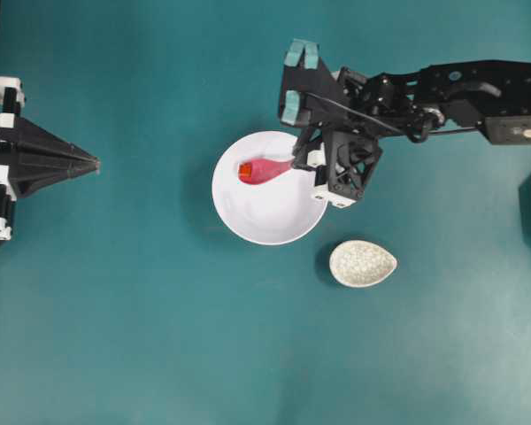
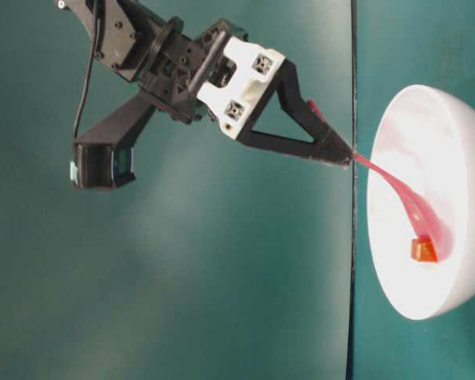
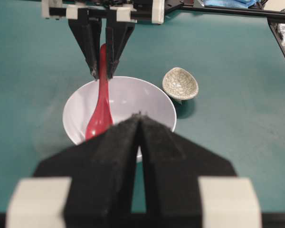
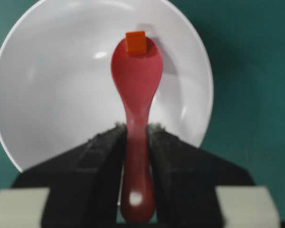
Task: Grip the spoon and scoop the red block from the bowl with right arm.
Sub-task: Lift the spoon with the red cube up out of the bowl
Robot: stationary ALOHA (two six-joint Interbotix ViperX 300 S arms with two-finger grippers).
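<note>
The white bowl [image 1: 257, 221] sits mid-table. My right gripper [image 1: 299, 162] is shut on the handle of the pink spoon [image 1: 267, 168] at the bowl's right rim, and the scoop reaches down inside the bowl. The red block [image 1: 245, 169] sits at the scoop's far tip. In the right wrist view the spoon [image 4: 135, 80] runs out from between the right gripper's [image 4: 137, 127] jaws, with the block [image 4: 136, 42] on the scoop's front edge, over the bowl [image 4: 52, 95]. My left gripper [image 1: 96, 164] rests shut and empty at the far left, well away from the bowl.
A small speckled beige oval dish [image 1: 363, 263] stands just right of and below the bowl. The right arm [image 1: 442, 93] stretches in from the right edge. Bare teal table [image 1: 159, 336] surrounds everything.
</note>
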